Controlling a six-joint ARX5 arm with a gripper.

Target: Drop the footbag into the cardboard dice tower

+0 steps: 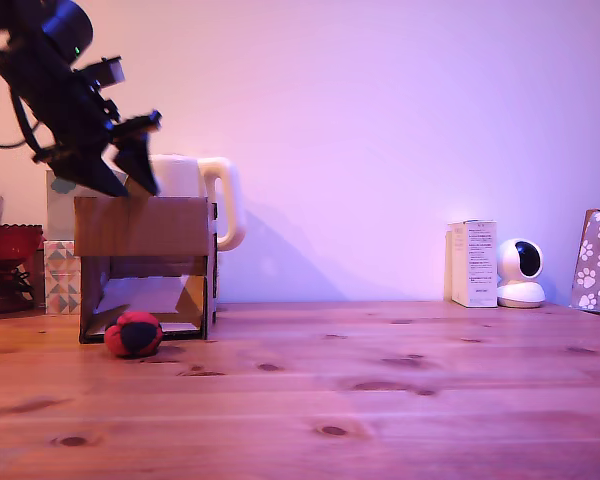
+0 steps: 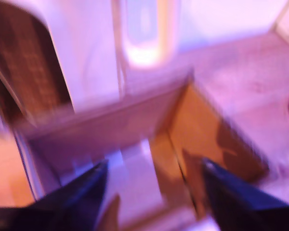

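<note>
Exterior view shows us a wooden table (image 1: 380, 400) against a pale wall. Near the table's far edge, toward the exterior view's left, stands the cardboard dice tower (image 1: 145, 228), a brown box with a plain upper panel and a lower front opening where a pale ramp slopes down. The footbag (image 1: 133, 334), a small red and black ball, lies on the table at the foot of that opening, touching or nearly touching the tower's front lower edge.

We see the gripper (image 1: 120, 180) poised at the tower's top, tilted downward, its two dark fingers spread apart with nothing between them. The footbag sits well below the gripper, at the tower's base.

Behind the tower stands a cream kettle (image 1: 205, 190), its handle facing the exterior view's right. Further along the far edge, toward the exterior view's right, we find a white carton (image 1: 474, 263) and a small white camera (image 1: 521, 273) beside it.

Wrist view is blurred. We make out both finger tips (image 2: 94, 180) held wide apart over the tower's open top (image 2: 135, 144), and they hold nothing.
</note>
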